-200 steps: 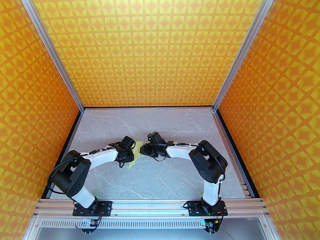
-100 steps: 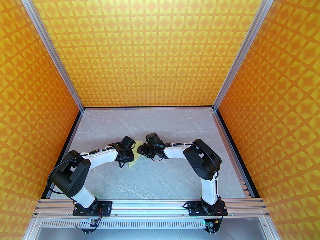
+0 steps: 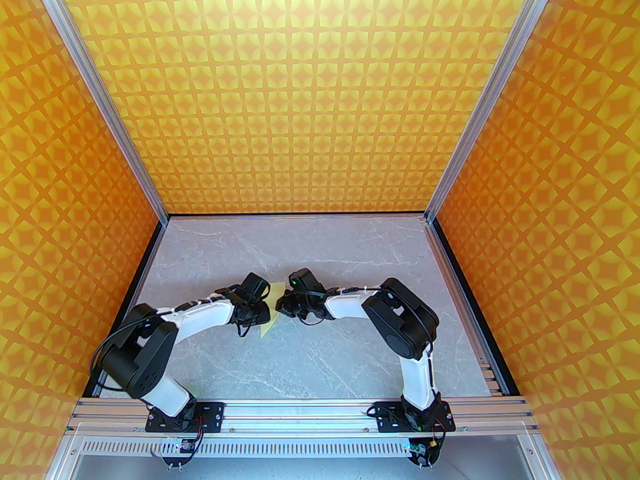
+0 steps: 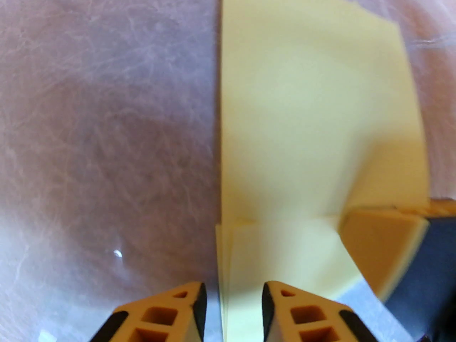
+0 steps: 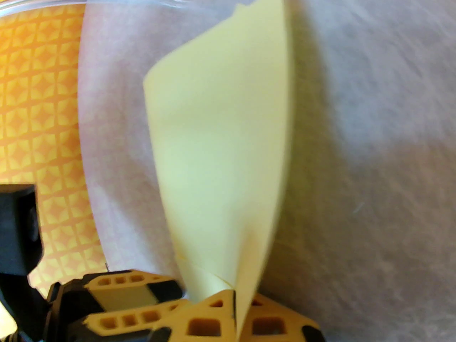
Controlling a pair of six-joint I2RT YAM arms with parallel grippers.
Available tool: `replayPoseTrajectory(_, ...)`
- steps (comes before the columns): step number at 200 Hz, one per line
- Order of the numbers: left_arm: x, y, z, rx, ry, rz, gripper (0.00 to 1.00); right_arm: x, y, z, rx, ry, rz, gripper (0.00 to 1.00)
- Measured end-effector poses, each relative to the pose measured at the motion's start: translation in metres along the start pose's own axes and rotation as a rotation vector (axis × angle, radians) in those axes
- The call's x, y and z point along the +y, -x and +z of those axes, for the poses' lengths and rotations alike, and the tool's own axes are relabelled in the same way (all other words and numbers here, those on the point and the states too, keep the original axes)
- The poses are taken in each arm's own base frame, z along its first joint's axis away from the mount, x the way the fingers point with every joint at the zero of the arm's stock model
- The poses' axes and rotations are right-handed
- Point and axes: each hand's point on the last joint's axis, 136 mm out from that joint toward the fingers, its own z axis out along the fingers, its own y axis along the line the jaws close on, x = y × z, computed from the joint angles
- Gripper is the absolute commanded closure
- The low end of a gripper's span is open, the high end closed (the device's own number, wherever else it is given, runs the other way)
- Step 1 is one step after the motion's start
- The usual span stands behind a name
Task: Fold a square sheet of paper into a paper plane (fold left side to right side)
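Now | left pincer (image 4: 232, 289) parted, astride paper (image 4: 302, 102) edge — left wrist | right pincer (image 5: 238, 298) clamped on paper — right wrist

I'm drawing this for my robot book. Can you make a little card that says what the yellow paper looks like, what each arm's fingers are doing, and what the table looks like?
paper: pale yellow, folded into layers, between the two arms
left fingers: apart, one on each side of the paper's layered edge
right fingers: shut, pinching the paper's narrow end
table: grey, marbled top
walls: orange with a yellow pattern
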Motion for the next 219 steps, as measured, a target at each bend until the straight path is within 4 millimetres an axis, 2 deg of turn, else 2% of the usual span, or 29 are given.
replayPoseTrajectory(26, -0.017, 0.010, -0.025, -0.063, -0.107, -0.021, 0.82, -0.004, 0.004, -0.005, -0.010, -0.065, -0.032, 1.00)
replayPoseTrajectory(42, -0.032, 0.012, -0.033, -0.087, -0.189, -0.027, 0.86, -0.006, 0.007, -0.011, -0.015, -0.114, -0.052, 1.00)
replayPoseTrajectory(65, -0.050, 0.006, -0.030, -0.073, -0.275, -0.032, 0.92, -0.004, 0.011, -0.020, -0.022, -0.153, -0.083, 1.00)
replayPoseTrajectory(86, -0.061, 0.000, -0.017, -0.042, -0.301, -0.026, 0.95, -0.006, 0.009, -0.025, -0.018, -0.174, -0.095, 1.00)
replayPoseTrajectory(123, -0.058, -0.010, 0.006, 0.005, -0.272, -0.026, 0.96, -0.013, 0.006, -0.027, -0.001, -0.201, -0.090, 1.00)
replayPoseTrajectory(171, -0.058, -0.016, 0.015, 0.020, -0.264, -0.016, 0.96, -0.014, 0.005, -0.027, 0.004, -0.208, -0.086, 1.00)
replayPoseTrajectory(204, -0.056, -0.040, 0.021, 0.057, -0.248, 0.011, 0.96, -0.015, 0.005, -0.027, 0.002, -0.213, -0.074, 1.00)
replayPoseTrajectory(219, -0.057, -0.043, 0.019, 0.052, -0.252, 0.017, 0.96, -0.016, 0.004, -0.027, 0.002, -0.217, -0.065, 1.00)
